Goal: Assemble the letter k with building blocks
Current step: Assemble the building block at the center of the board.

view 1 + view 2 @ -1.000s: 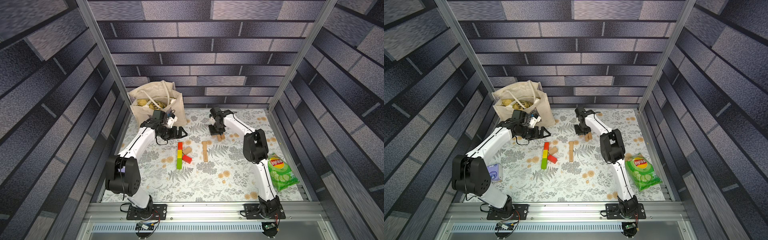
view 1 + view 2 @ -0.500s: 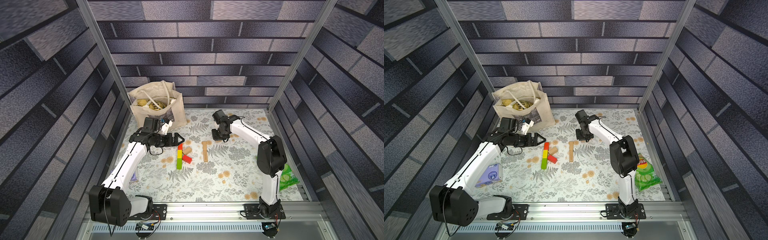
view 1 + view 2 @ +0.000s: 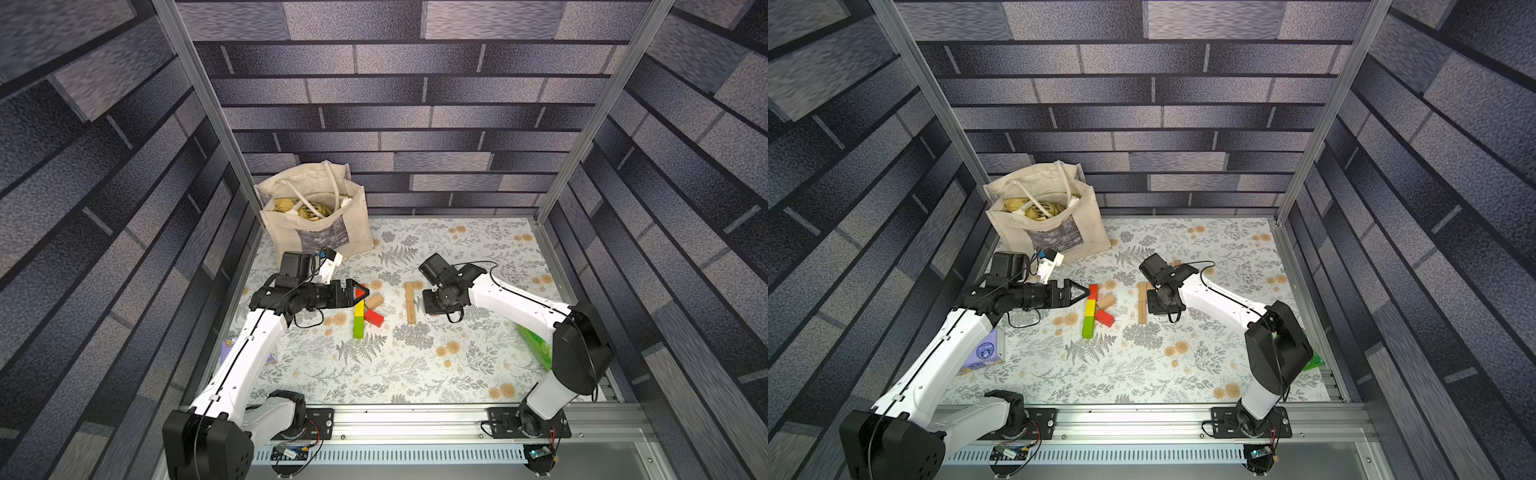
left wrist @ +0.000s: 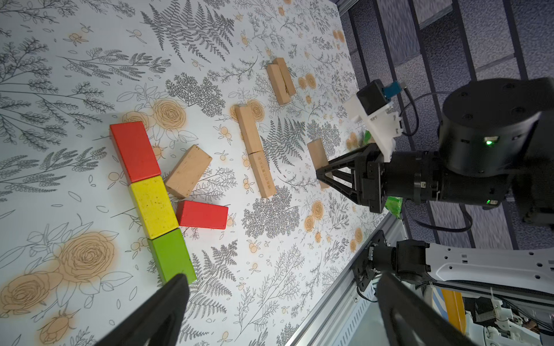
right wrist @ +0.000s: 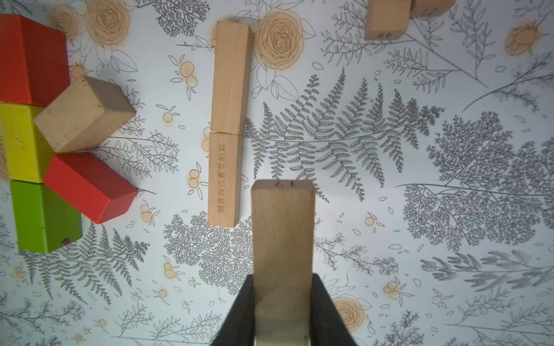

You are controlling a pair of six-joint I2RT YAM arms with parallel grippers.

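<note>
Carrying step, by the look of it: right end effector (image 5: 283, 278) clamped narrow on the sides of a plain bar (image 5: 281, 227), far end poking out past the tips; hard to tell whether clear of the tabletop (image 5: 419, 239) or brushing it; just beside the held piece, on its coloured-block side, a spine (image 5: 229, 119) of two plain bars laid end to end and touching; beyond the spine, a finished-looking coloured k: red (image 4: 135, 151), yellow (image 4: 154, 206) and green (image 4: 171, 254) in a touching column, with a plain block (image 4: 188, 171) and a second red (image 4: 202, 214) slanting off the yellow toward the right end effector; so probably the first slanted arm of a second, plain k; left end effector (image 3: 1081, 293) spread wide and empty, tips high above the tabletop, well clear of the red at the column's end; next, likely: turn the held piece to a slant, bring one end against the spine's joint on the side facing the right end effector, lower flat, then release without nudging the spine; afterwards, fetch one of two spare bars (image 4: 278, 84) lying well beyond the tips for the other arm.
</note>
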